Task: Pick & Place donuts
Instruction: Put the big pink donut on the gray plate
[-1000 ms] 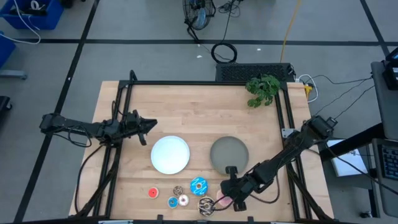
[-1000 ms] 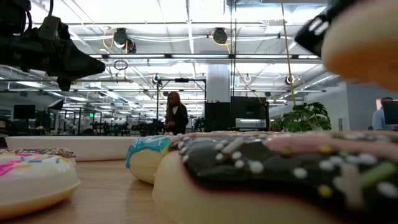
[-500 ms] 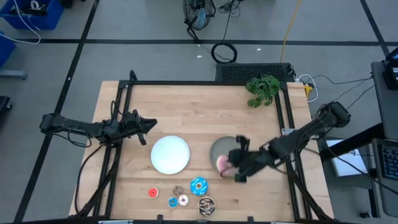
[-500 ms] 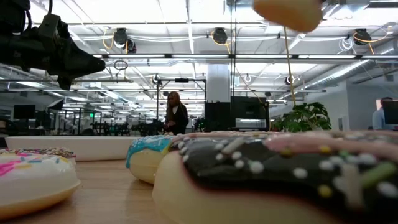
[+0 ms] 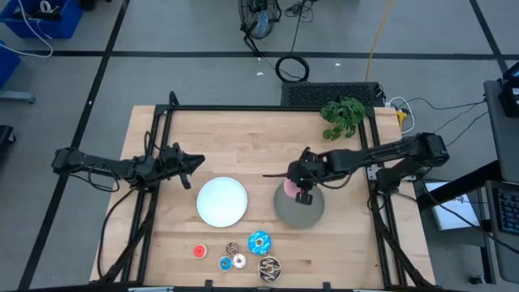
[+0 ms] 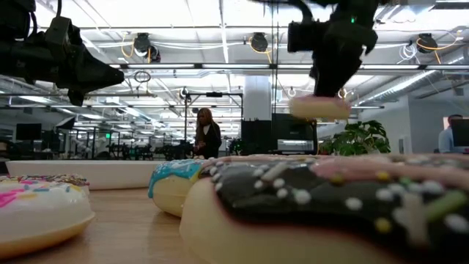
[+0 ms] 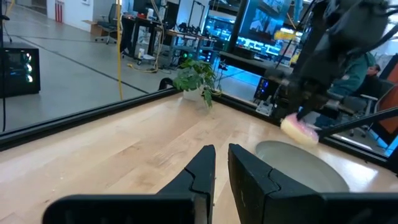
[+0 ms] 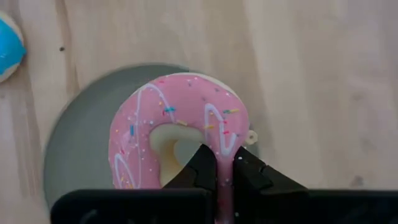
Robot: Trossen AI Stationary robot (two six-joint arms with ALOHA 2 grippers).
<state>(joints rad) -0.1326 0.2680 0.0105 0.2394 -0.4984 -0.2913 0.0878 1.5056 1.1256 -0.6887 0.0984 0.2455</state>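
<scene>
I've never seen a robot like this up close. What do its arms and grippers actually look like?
Both arms are thin, dark and jointed. The left gripper and right gripper each end in two flat, matte black fingers tapering to blunt tips, set on a wide black bar. Black cables are visible along both arms.

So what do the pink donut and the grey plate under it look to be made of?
Pink donut: likely soft foam or rubber toy, matte with painted sprinkles, pinched by the right end effector. Grey plate: probably plastic or glazed ceramic, smooth and uniform with a slight sheen.
</scene>
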